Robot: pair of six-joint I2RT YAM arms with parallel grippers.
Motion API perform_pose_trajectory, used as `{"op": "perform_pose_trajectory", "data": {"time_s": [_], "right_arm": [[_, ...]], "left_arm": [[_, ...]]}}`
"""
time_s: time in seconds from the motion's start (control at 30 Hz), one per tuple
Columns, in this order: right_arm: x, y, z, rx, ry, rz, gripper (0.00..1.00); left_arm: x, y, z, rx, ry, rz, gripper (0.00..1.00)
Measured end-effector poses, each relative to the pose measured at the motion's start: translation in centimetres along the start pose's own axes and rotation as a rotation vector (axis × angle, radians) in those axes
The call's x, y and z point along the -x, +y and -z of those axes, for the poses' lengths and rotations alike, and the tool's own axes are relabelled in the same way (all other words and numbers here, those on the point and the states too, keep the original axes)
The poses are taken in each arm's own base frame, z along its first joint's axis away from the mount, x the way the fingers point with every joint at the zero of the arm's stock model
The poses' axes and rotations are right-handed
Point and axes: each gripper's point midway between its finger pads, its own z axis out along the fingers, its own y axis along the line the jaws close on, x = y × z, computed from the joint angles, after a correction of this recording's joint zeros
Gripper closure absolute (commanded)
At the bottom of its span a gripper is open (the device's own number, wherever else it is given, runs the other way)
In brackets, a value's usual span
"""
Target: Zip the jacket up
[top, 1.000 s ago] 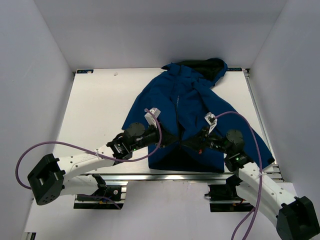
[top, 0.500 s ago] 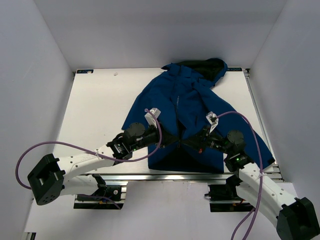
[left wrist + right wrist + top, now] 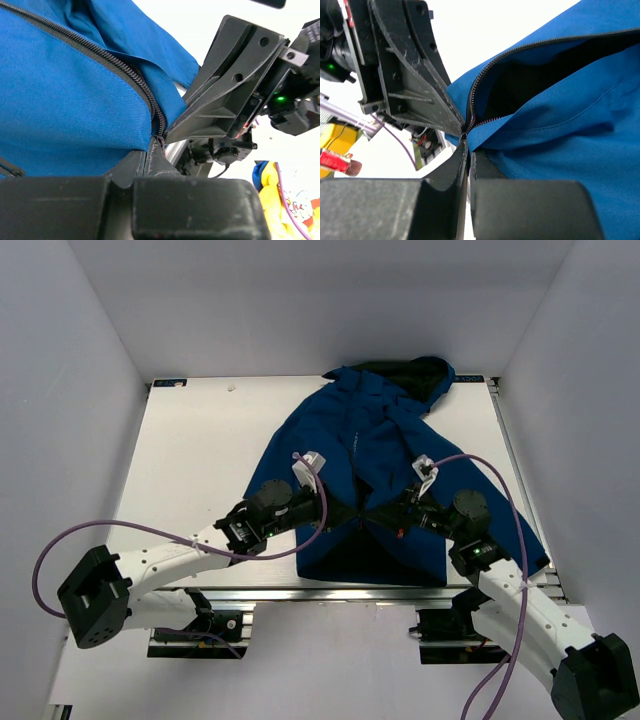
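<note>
Robotics laboratory test cell: plain white walls enclose a white table, with an aluminium rail at its near edge and purple cables trailing.

Reaching in from the near left with the left arm, forearm low and angled toward centre. Pinching the jacket at its front zipper edge with the left gripper, fingers pressed together. Reaching in from the near right with the right arm, wrist turned inward. Clamping the opposite zipper edge with the right gripper, jaws closed tight. Pointing at each other, tips just beside one another.
</note>
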Motion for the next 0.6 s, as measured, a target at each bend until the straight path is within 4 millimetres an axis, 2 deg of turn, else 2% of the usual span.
{"op": "perform_pose_trajectory", "data": {"time_s": [0.17, 0.4, 0.43, 0.5, 0.53, 0.57, 0.6], "right_arm": [[1.3, -0.5, -0.1, -0.033, -0.004, -0.006, 1.0], [1.2, -1.0, -0.3, -0.044, 0.034, -0.044, 1.0], [1.0, -0.9, -0.3, -0.041, 0.042, -0.048, 1.0], [1.0, -0.8, -0.2, -0.036, 0.049, -0.05, 1.0], [1.0, -0.7, -0.2, -0.029, 0.054, -0.052, 1.0], [1.4, -0.9, -0.3, -0.033, 0.042, -0.046, 1.0], [2.0, -1.2, -0.4, -0.041, 0.02, -0.035, 1.0]], "left_arm": [[0.5, 0.0, -0.6, -0.009, 0.011, -0.043, 1.0], [0.1, 0.3, -0.5, -0.018, 0.037, -0.077, 1.0], [0.0, 0.3, -0.5, -0.016, 0.04, -0.074, 0.96], [-0.1, 0.3, -0.4, -0.016, 0.045, -0.067, 0.79], [-0.2, 0.3, -0.4, -0.017, 0.048, -0.061, 0.67], [-0.5, 0.3, -0.3, -0.019, 0.064, -0.058, 0.65], [-1.8, 0.2, -0.1, -0.026, 0.112, -0.037, 0.65]]}}
